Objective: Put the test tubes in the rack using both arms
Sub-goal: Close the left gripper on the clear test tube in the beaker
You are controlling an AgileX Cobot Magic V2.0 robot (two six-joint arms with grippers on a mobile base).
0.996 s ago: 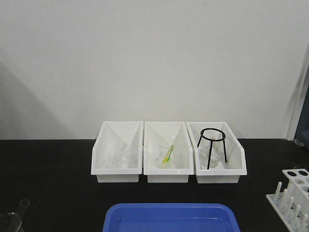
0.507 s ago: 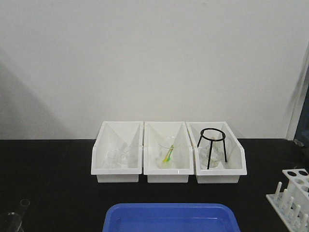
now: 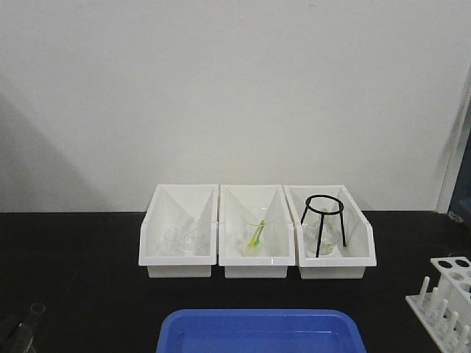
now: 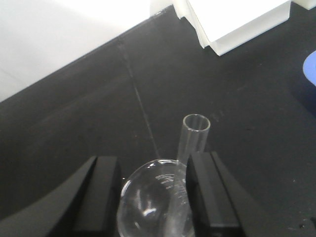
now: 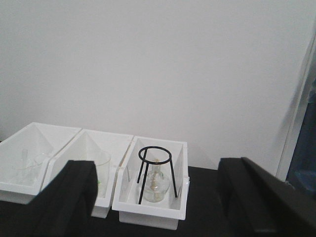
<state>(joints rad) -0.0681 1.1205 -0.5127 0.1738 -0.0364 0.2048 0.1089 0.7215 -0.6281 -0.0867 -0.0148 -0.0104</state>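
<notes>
Over the last second, the beaker's rim at the front view's lower left has dimmed behind a dark shape, probably the left end effector (image 4: 153, 163) arriving. Its fingers stand open astride the beaker (image 4: 148, 207), gripping nothing. The test tube (image 4: 195, 136) leans just beside one finger. The right end effector (image 5: 157, 168) gapes wide and empty. The rack (image 3: 447, 294) stands far right on the desk (image 3: 88, 279).

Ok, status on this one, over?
Left gripper open, straddling the beaker with a test tube in it. Right gripper open, empty. Rack far right, no tubes seen. Blue tray sits between.
</notes>
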